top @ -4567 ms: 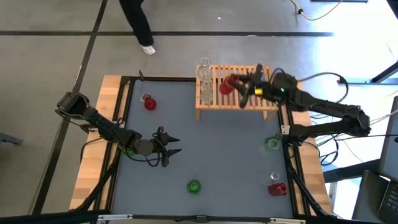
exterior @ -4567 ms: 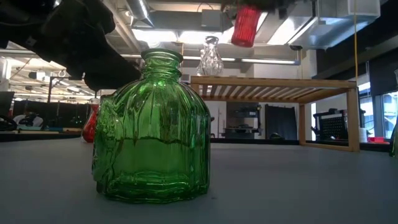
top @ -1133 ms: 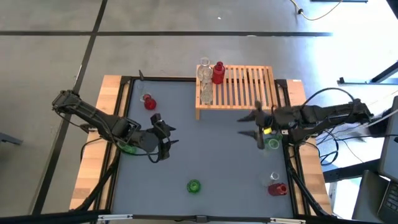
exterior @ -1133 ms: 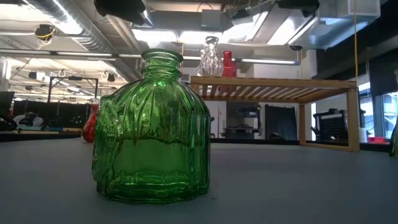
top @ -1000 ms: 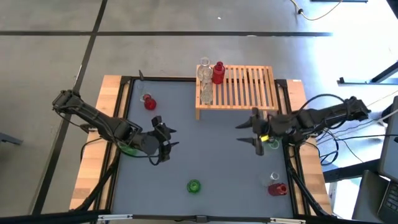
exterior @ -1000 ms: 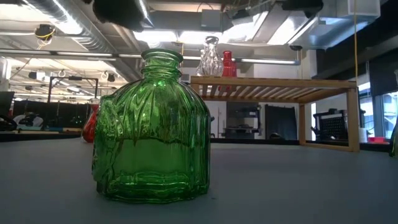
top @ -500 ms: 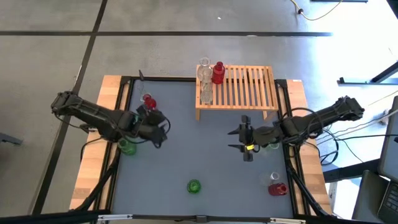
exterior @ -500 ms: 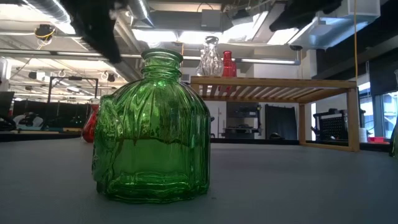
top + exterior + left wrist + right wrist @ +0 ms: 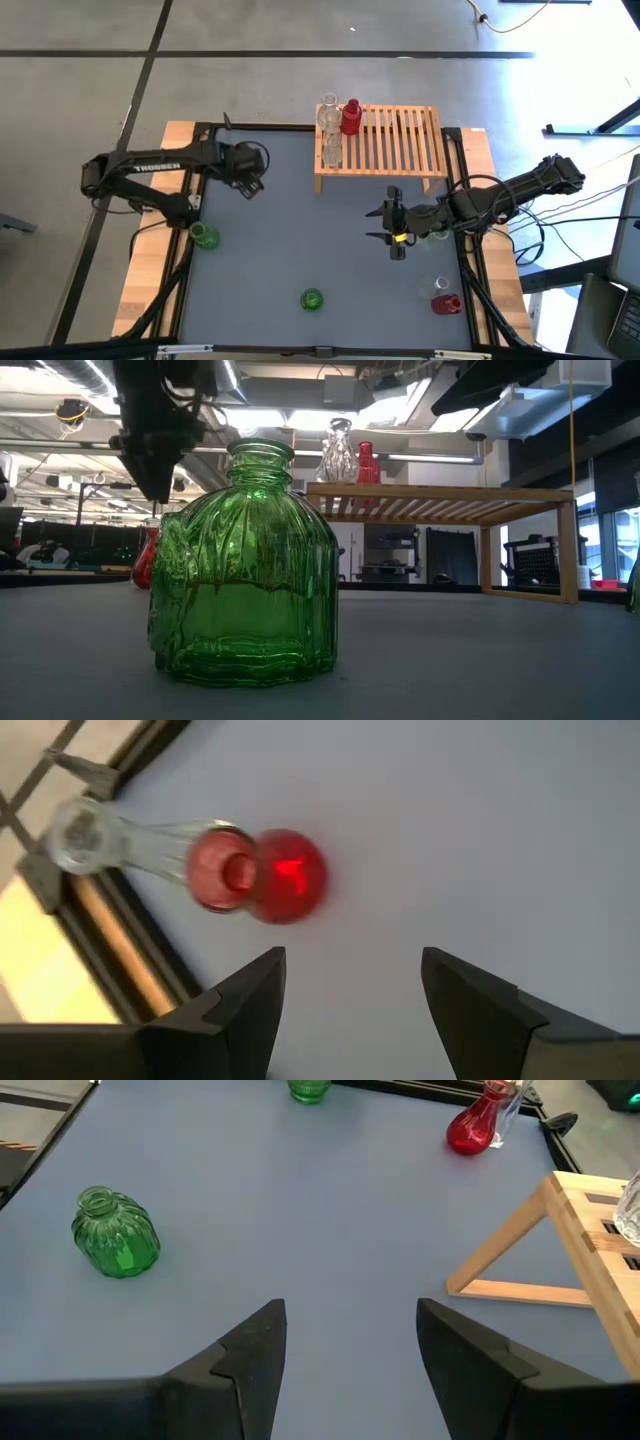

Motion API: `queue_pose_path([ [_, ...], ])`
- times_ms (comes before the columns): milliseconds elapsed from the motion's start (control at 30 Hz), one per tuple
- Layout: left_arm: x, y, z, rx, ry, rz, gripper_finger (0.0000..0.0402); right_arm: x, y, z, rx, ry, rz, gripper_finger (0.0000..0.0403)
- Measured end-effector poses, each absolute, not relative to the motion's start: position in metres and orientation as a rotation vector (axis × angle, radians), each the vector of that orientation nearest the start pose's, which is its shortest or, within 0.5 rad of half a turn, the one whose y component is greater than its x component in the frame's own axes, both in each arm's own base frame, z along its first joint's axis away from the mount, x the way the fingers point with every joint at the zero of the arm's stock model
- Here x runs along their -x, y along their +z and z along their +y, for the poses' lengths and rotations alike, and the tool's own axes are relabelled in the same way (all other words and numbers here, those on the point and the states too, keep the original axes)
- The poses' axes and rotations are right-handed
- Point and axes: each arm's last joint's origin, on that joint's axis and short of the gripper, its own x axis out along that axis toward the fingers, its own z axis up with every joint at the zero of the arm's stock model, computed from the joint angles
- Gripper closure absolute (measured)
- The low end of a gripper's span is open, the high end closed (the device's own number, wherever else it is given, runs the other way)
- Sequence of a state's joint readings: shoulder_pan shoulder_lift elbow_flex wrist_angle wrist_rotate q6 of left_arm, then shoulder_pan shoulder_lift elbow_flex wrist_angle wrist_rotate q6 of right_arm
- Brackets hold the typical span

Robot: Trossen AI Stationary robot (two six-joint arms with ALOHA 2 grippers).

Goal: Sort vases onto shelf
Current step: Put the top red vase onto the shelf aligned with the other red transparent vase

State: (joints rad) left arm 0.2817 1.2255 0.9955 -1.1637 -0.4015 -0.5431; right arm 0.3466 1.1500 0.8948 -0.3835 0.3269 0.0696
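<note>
My left gripper (image 9: 345, 1005) hangs with jaws apart and empty over a red vase (image 9: 262, 875) near the table's black edge rail (image 9: 150, 955). My right gripper (image 9: 391, 229), jaws also apart, hovers over open mat in front of the shelf (image 9: 390, 140), which holds clear and red vases.

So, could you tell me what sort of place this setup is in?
Most likely a robotics lab or workshop: a framed work table on a bare concrete floor, exposed ceiling ducts with strip lights overhead, and loose cables trailing across the floor.
</note>
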Motion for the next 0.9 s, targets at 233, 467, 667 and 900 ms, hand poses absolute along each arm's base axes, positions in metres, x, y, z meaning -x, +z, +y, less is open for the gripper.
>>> queue_pose_path([
  [233,-0.185,0.258,0.095,0.295,0.923,1.275,0.0174,-0.230,0.284,0.072,0.176,-0.041,0.597,0.0194],
  [467,-0.193,0.242,0.113,0.296,0.907,1.346,0.0174,-0.230,0.284,0.072,0.179,-0.043,0.597,0.0194],
  [667,-0.194,0.233,0.124,0.300,0.947,1.388,0.0174,-0.230,0.284,0.072,0.179,-0.042,0.597,0.0194],
  [900,-0.195,0.224,0.135,0.344,0.907,1.422,0.0174,-0.230,0.284,0.072,0.179,-0.042,0.597,0.0194],
])
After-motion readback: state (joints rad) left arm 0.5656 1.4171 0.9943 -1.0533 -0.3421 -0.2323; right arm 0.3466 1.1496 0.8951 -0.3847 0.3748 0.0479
